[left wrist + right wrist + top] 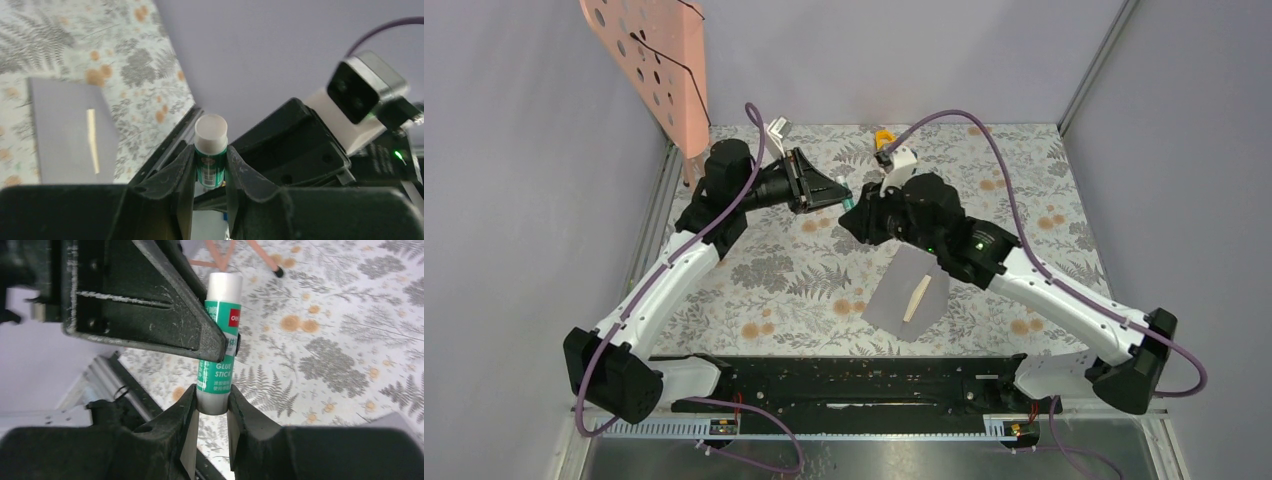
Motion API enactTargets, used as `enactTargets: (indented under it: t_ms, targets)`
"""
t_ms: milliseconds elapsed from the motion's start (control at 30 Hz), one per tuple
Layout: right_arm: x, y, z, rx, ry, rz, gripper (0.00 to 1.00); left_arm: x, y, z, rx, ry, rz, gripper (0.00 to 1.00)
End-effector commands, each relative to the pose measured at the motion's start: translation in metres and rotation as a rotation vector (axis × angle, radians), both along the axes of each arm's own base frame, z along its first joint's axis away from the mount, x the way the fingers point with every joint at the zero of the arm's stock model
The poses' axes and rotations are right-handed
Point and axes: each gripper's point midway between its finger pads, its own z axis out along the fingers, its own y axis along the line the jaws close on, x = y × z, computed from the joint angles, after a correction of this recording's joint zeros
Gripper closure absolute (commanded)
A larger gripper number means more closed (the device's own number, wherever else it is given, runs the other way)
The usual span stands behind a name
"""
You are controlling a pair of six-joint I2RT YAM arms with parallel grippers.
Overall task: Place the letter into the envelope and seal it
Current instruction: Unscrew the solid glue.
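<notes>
Holding the glue stick (222,315) aloft, my left gripper (210,155) and right gripper (213,397) both pinch it; an uneven twist might drop it onto the envelope (892,290).

The fern-patterned counter (804,280) carries the grey envelope (889,300), lying flat toward 5 o'clock of its middle. A small orange item (882,134) sits at its 12 o'clock edge.
</notes>
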Motion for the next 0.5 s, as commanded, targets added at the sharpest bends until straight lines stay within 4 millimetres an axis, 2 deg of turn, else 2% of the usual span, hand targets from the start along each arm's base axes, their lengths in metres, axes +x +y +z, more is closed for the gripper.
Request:
enactTargets:
  t_ms: [0,100,267,467]
  targets:
    - [-0.036,0.012,0.053,0.219,-0.063,0.246,1.0,-0.035,-0.008,0.056,-0.191,-0.206,-0.207,1.0]
    - [-0.047,0.008,0.069,0.33,-0.019,0.331,1.0,-0.045,-0.007,0.069,-0.238,-0.257,-0.244,1.0]
    - [-0.067,0.013,0.091,0.494,0.048,0.482,1.0,-0.07,-0.001,0.097,-0.359,-0.372,-0.336,1.0]
    - [-0.084,0.021,0.108,0.658,0.147,0.664,1.0,-0.093,0.006,0.118,-0.467,-0.454,-0.433,1.0]
